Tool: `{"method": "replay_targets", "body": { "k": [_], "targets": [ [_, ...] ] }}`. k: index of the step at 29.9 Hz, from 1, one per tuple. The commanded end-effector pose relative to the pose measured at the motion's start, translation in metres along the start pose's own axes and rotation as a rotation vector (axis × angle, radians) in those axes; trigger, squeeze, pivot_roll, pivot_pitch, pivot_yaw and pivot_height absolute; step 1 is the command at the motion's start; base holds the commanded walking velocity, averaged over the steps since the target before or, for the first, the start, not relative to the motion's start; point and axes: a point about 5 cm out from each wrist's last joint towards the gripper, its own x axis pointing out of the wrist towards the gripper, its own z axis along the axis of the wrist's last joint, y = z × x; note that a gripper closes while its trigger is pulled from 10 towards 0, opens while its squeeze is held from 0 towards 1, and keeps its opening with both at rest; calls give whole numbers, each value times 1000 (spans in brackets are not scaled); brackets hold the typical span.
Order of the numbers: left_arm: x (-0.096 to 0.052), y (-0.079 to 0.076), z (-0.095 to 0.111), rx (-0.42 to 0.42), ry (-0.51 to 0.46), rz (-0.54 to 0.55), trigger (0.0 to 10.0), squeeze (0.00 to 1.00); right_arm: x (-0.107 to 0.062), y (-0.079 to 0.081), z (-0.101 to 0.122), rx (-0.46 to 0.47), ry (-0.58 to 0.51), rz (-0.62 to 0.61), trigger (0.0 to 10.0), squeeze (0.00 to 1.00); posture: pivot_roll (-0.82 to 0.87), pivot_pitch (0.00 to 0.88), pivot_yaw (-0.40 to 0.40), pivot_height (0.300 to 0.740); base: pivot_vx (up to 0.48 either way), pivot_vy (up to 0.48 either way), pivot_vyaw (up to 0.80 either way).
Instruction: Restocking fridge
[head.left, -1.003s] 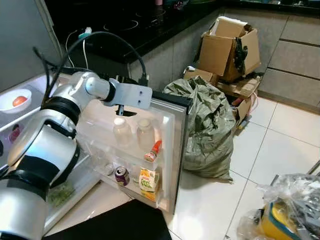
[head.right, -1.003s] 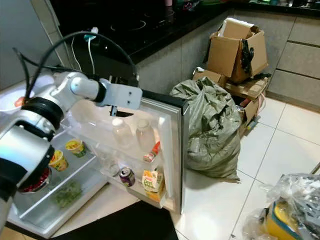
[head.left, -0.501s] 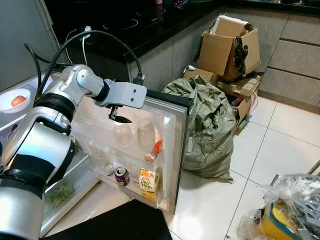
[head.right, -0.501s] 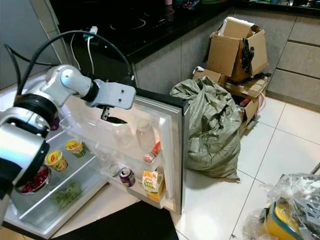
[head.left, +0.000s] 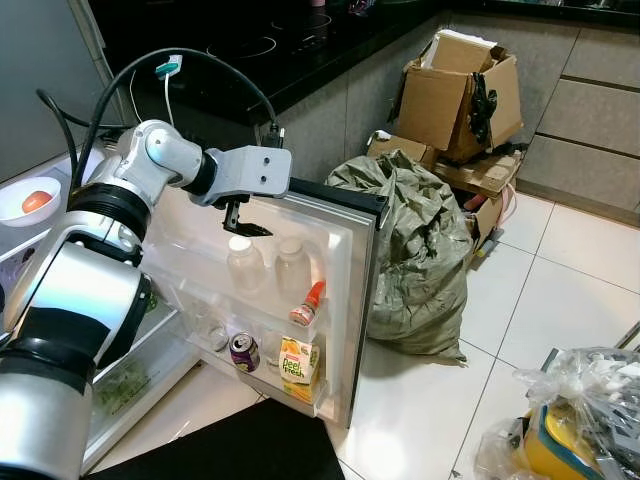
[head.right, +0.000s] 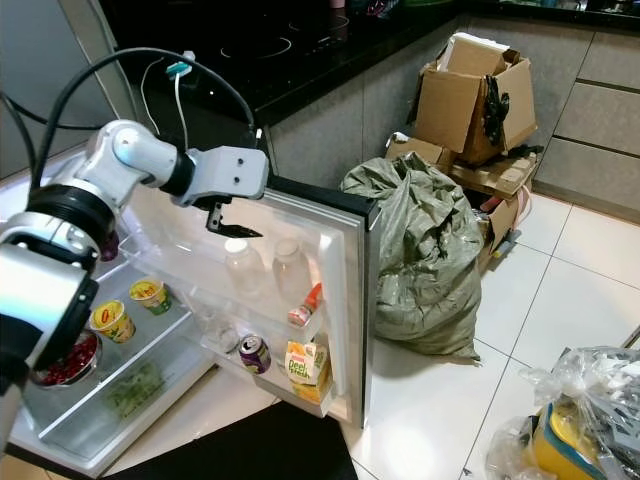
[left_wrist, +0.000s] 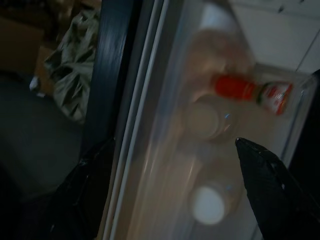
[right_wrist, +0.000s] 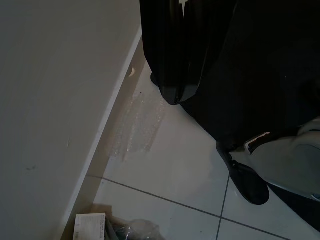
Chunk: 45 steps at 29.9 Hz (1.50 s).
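Observation:
The small fridge's door (head.left: 345, 290) stands open, its shelves facing me. My left gripper (head.left: 244, 222) hangs open just above a clear white-capped bottle (head.left: 243, 262) on the upper door shelf, not touching it. A second clear bottle (head.left: 290, 265) stands beside the first. In the left wrist view the left gripper (left_wrist: 174, 150) has its fingers spread wide, with the bottle's cap (left_wrist: 207, 205) and a red sauce bottle (left_wrist: 250, 90) beyond them. A can (head.left: 243, 351) and a juice carton (head.left: 294, 362) sit on the lower door shelf. My right gripper (right_wrist: 175, 95) hangs shut over the floor tiles.
Inside the fridge are two yellow cups (head.right: 150, 293), a bowl of red fruit (head.right: 68, 365) and a white bowl (head.left: 35, 200). A stuffed green sack (head.left: 420, 250) leans behind the door. Cardboard boxes (head.left: 455, 95) stand further back. A plastic bag (head.left: 575, 420) lies at the lower right.
My left gripper has risen slightly off the clear bottle's cap and the wrist has moved slightly up. The bottle stays on the shelf.

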Motion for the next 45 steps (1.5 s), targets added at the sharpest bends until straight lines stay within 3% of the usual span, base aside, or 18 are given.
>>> {"method": "replay_targets", "body": {
  "k": [1,2,3,8,9,10,11,12,13,18,19,22,24,26,28,29,36,45],
  "targets": [
    [-3,9,13,-11,-86,20,10000,0,-1,1,-7,15,23,-3,10000,0,-192,70,55,740,0,0,0],
    [-3,9,13,-11,-86,20,10000,0,-1,1,-7,15,23,-3,10000,0,-192,70,55,740,0,0,0],
    [-4,18,25,-86,-226,94,10000,0,-1,1,-7,13,24,-1,10000,0,-190,72,53,740,0,0,0],
    [-4,27,30,-183,-317,204,9216,0,-1,1,-8,10,25,0,10000,0,-190,73,54,740,0,0,0],
    [-5,30,30,-228,-341,252,2667,0,-1,1,-8,9,25,0,10000,0,-192,77,53,740,0,0,0],
    [-5,30,30,-228,-341,252,2667,0,-1,1,-8,9,25,0,10000,0,-192,77,53,740,0,0,0],
    [-6,34,29,-271,-355,311,0,0,-1,1,-8,7,25,1,10000,0,-193,78,52,740,0,0,0],
    [-6,34,29,-271,-355,311,0,0,-1,1,-8,7,25,1,10000,0,-193,78,52,740,0,0,0],
    [-9,41,20,-340,-292,515,0,0,-1,1,-9,2,27,0,10000,0,-194,84,52,740,0,0,0],
    [-9,43,4,-348,-128,711,0,0,-2,-1,-13,-4,34,-2,10000,0,-198,95,54,740,0,0,0],
    [-9,43,4,-348,-128,711,0,0,-2,-1,-13,-4,34,-2,10000,0,-198,95,54,740,0,0,0],
    [4,37,-6,-255,76,768,0,0,-3,-1,-18,-3,43,-3,10000,0,-206,109,63,740,0,0,0],
    [6,37,-6,-249,88,771,0,0,-3,-1,-19,-1,45,-3,10000,0,-208,111,65,740,0,0,0],
    [12,36,-6,-166,169,776,1333,0,-3,0,-21,3,48,-3,10000,0,-214,117,71,740,0,0,0],
    [13,36,-6,-147,185,780,1333,0,-3,0,-22,4,49,-3,10000,0,-215,117,73,740,0,0,0],
    [17,36,-4,-105,210,767,10000,0,-3,0,-23,7,51,-4,10000,0,-218,119,75,740,0,0,0],
    [39,30,4,85,301,646,10000,0,-4,0,-28,22,60,-8,10000,0,-229,125,85,740,0,0,0],
    [50,23,9,150,320,484,10000,0,-5,-1,-32,32,65,-11,10000,0,-240,135,93,740,0,0,0]
  ]
}}
